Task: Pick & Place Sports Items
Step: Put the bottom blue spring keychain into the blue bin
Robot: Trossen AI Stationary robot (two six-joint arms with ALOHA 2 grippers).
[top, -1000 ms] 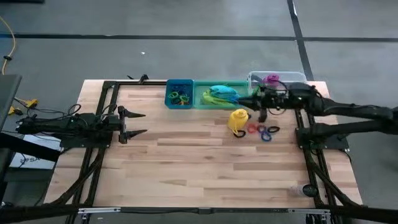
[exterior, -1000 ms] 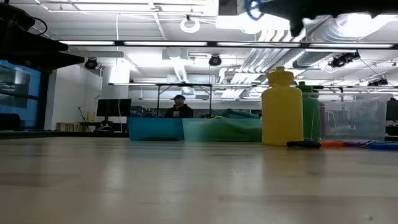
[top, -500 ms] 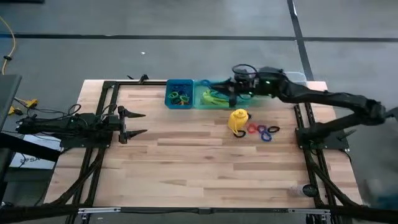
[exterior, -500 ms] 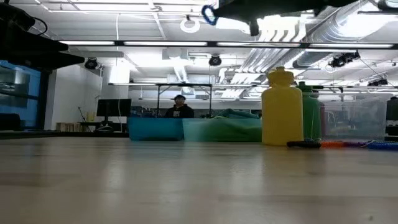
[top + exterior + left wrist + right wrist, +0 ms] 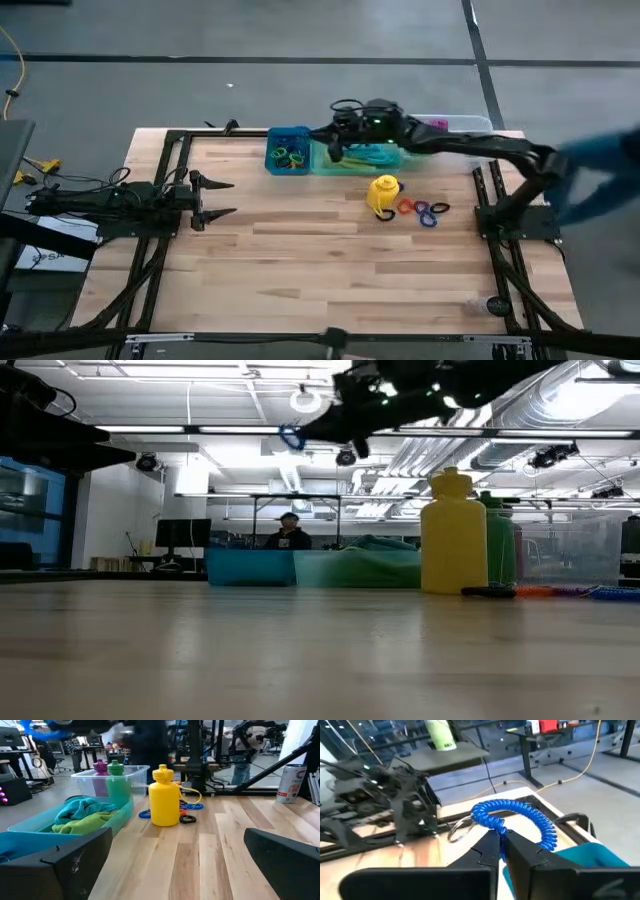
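My right gripper [image 5: 332, 143] hangs high over the far edge, above where the blue bin [image 5: 288, 150] meets the green bin [image 5: 365, 157], and is shut on a blue coiled ring [image 5: 512, 816]. A yellow bottle [image 5: 383, 193] stands upright on the table, and loose coloured rings [image 5: 425, 211] lie beside it. Teal and lime cloths [image 5: 82, 815] lie in the green bin. A purple and a green bottle [image 5: 109, 770] stand in the clear bin [image 5: 450, 124]. My left gripper [image 5: 215, 198] waits open at the table's left. My right gripper pinches the blue coiled ring at one spot of its loop [image 5: 501, 829] between its two fingertips. The fingers lie about level and point toward the table's left. The ring [image 5: 290, 437] sticks out past the fingertips, clear of everything, with a metal key ring [image 5: 459, 830] dangling from it.
The three bins stand in a row along the far edge. A drink can [image 5: 289, 782] stands near the table's right front corner. A blurred blue shape [image 5: 600, 170] shows past the right edge. The wood between the yellow bottle and my left gripper is bare.
My right gripper has swept along the far edge toward the table's left, from over the clear bin to over the blue and green bins. It has stayed shut and carried the blue coiled ring high above the bins. The blue blur at the right edge is new.
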